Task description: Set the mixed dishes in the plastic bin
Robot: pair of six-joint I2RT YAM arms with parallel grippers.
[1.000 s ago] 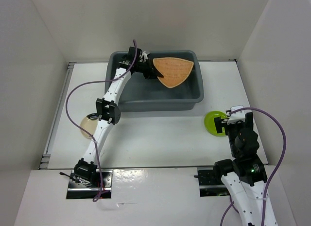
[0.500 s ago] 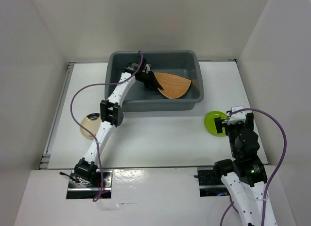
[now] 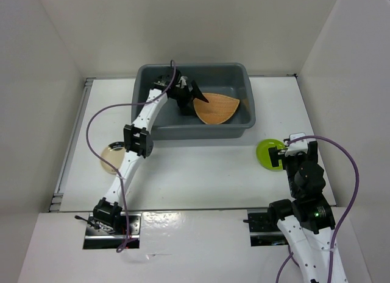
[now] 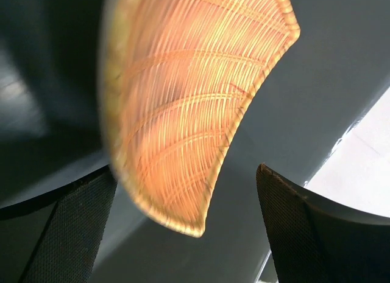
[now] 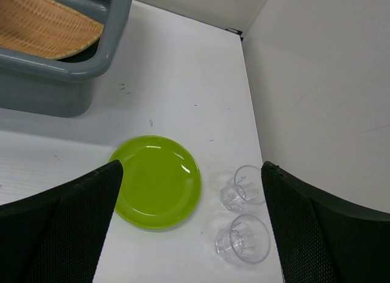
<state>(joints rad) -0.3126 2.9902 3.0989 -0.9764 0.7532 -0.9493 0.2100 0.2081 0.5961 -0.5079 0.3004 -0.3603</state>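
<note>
Right gripper (image 5: pixel 190 168) spread wide, lime-green plate (image 5: pixel 156 181) just ahead on the worktop (image 5: pixel 183 82), far nearer than the left gripper (image 3: pixel 194 91), also spread, over the plastic bin (image 3: pixel 201 132).

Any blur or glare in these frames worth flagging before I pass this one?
Left wrist: the woven plate is soft and smeared, worst along its left edge. Right wrist: sharp, with small highlights on the green plate. Top external: glare patches on the glossy near shelf.

Bin (image 3: pixel 201 131) sat at table's (image 3: pixel 201 167) 12 o'clock, woven plate (image 3: pixel 216 108) in its right half. Saucer (image 3: pixel 110 156) at 9 o'clock. Small plate (image 3: pixel 266 154) at 4 o'clock, cups (image 5: pixel 248 237) at its 3 o'clock.
</note>
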